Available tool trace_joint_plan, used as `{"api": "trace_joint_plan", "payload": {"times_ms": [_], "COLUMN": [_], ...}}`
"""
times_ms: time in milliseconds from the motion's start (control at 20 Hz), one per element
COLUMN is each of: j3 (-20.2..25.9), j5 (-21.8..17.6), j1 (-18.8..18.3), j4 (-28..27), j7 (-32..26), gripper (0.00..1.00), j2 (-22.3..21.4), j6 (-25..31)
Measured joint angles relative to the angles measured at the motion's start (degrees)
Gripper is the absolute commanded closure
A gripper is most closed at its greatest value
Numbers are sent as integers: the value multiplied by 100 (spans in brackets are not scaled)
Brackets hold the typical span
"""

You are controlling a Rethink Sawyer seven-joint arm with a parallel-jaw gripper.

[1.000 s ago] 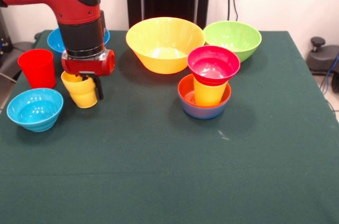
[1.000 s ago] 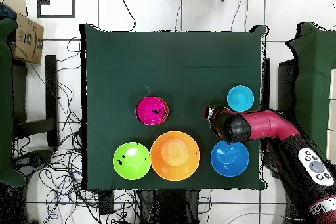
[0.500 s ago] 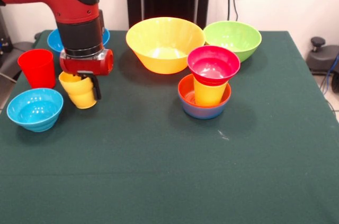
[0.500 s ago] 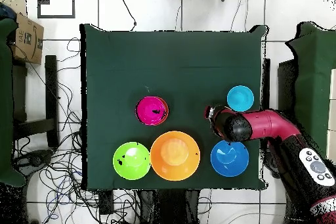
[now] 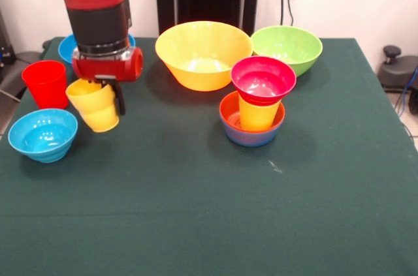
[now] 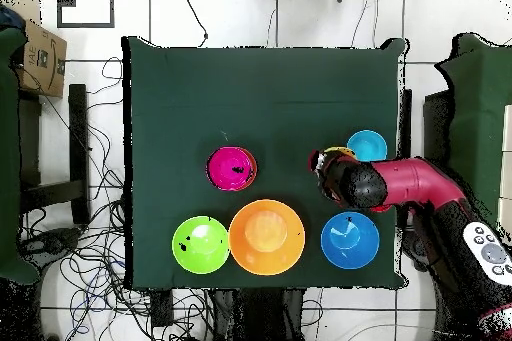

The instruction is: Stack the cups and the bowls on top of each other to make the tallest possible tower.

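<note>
One yellow cup [image 5: 93, 105], tilted, hangs pinched in the gripper [image 5: 104, 96] above the cloth, we note in the front view, between the red cup [image 5: 47, 83] and large yellow bowl [image 5: 203, 54]; the tower [image 5: 257, 101] sits right of centre. Overhead, we see the gripper [image 6: 328, 166] just beside the light-blue bowl [image 6: 367, 144].

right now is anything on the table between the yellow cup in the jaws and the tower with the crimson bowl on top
Nothing visible does. The yellow cup hangs tilted in the gripper, and only bare green cloth lies between it and the tower. The large yellow-orange bowl sits behind that line, nearer the pedestal, not across it.
</note>
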Motion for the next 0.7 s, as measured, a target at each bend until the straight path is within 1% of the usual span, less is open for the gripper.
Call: {"api": "trace_joint_plan", "payload": {"times_ms": [150, 350, 500, 700], "j3": [64, 162, 197, 254], "j5": [221, 597, 741, 1008], "j1": [38, 145, 200, 361], "j4": [36, 75, 105, 159], "j7": [0, 0, 0, 0], "gripper": [100, 100, 100, 100], "j2": [-186, -553, -716, -1025], "j6": [81, 268, 370, 564]}}
